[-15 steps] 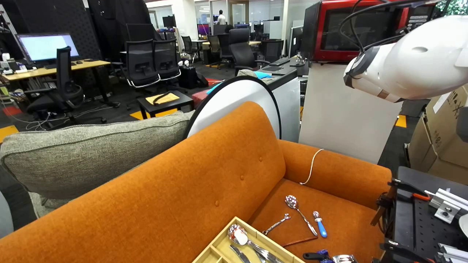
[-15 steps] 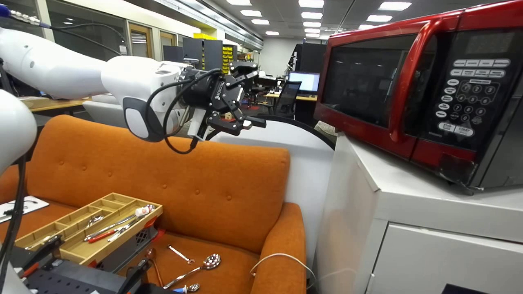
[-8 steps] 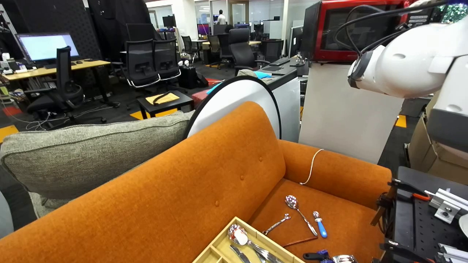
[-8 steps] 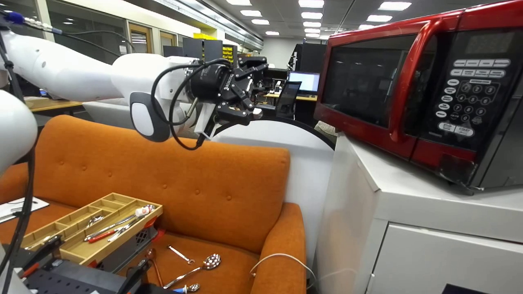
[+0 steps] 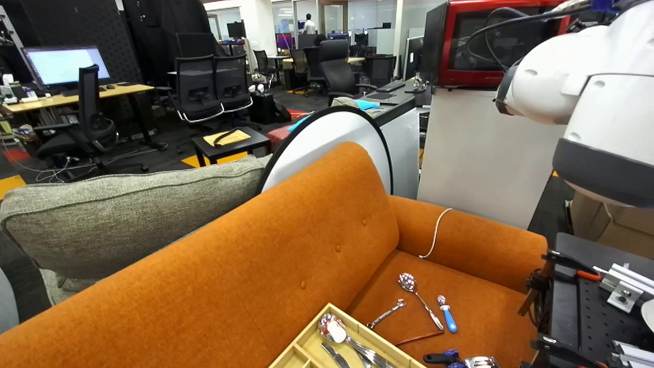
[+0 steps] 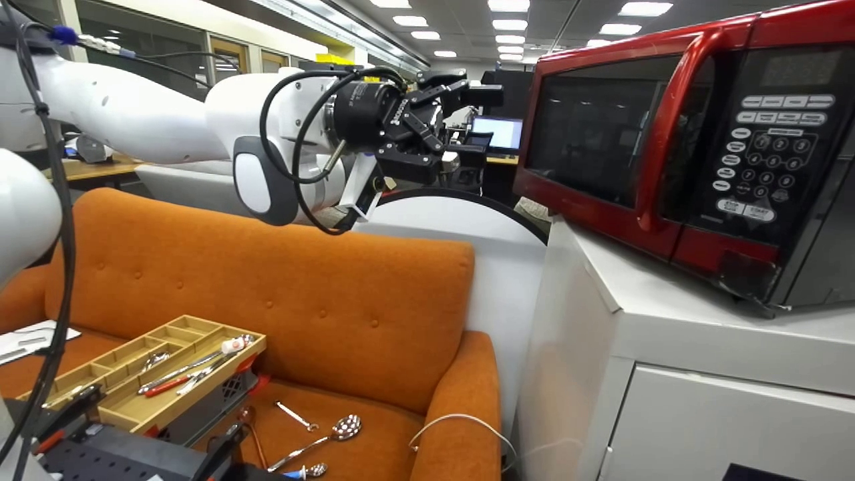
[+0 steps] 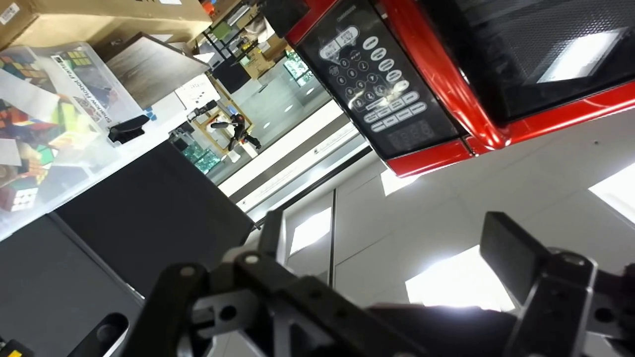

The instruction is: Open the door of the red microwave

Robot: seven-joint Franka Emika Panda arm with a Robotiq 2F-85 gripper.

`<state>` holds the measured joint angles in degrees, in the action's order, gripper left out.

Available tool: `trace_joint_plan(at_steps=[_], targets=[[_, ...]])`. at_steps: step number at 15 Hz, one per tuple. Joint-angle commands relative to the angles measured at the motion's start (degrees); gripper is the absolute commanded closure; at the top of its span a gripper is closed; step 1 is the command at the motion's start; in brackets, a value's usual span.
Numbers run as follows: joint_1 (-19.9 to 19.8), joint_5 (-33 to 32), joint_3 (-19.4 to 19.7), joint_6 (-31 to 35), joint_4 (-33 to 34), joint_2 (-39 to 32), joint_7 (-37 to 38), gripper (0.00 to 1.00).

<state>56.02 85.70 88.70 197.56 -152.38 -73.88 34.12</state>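
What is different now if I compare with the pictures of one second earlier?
The black jointed end effector has moved toward the glossy red boxy microwave, rightward and slightly up in an exterior view. Nothing was grasped or released. The jaws stayed open; the microwave's red dark-windowed door stayed shut.

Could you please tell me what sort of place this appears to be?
Most likely a robotics lab or workspace inside an office: a lit monitor stands on a desk, several black office chairs are around, and there is a white robot arm.
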Motion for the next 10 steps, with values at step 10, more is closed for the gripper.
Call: trace_joint_plan(at_steps=[10], targets=[[-13.7,-2.1,-0.8,0.3,6.8,-7.4,-7.2,0.00]])
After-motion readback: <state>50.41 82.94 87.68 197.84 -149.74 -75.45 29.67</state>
